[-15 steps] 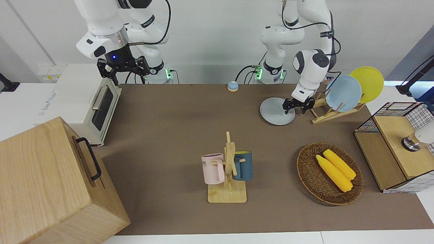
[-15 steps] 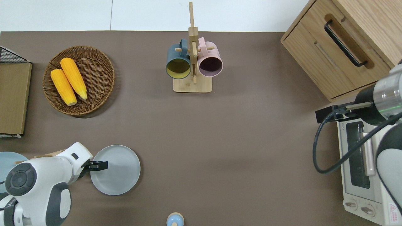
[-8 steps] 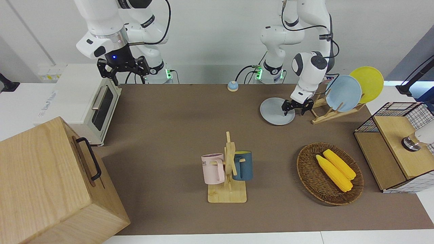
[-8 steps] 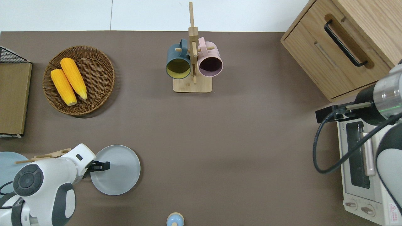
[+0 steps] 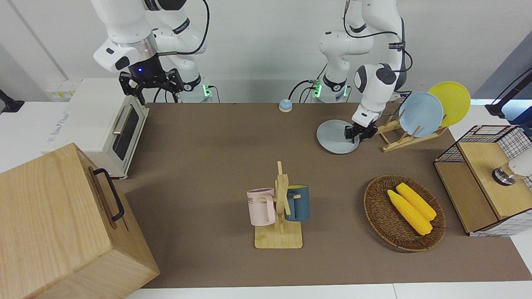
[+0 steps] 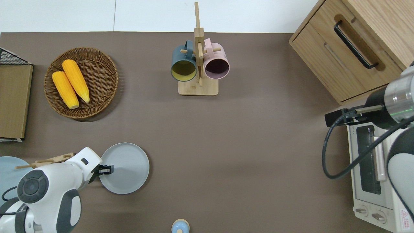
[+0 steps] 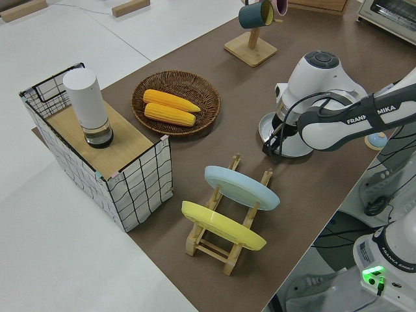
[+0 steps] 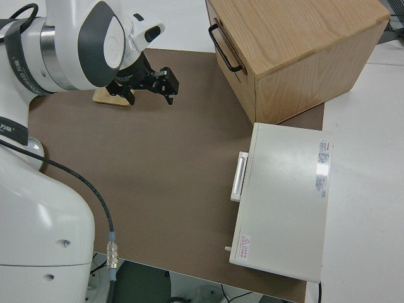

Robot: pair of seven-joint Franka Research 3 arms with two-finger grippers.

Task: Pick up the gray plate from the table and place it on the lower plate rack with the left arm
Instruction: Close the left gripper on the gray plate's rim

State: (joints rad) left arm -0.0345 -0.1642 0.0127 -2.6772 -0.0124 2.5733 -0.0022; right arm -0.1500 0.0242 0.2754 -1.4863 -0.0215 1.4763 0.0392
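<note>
The left gripper [image 6: 106,169] pinches the rim of the gray plate [image 6: 126,168], fingers closed on the edge facing the lower plate rack [image 5: 400,139], likely so the plate can swing straight into a free slot. The plate still rests on the table [image 5: 216,166]. The left side view shows the light blue plate [image 7: 242,187] and yellow plate [image 7: 223,225] filling two slots; overhead nearly hides them. The right arm is parked.

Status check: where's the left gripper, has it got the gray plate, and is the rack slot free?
Left gripper shut on gray plate rim; right arm parked. Plate still on table, beside lower plate rack. Blue plate and yellow plate fill rack's farther slots.
</note>
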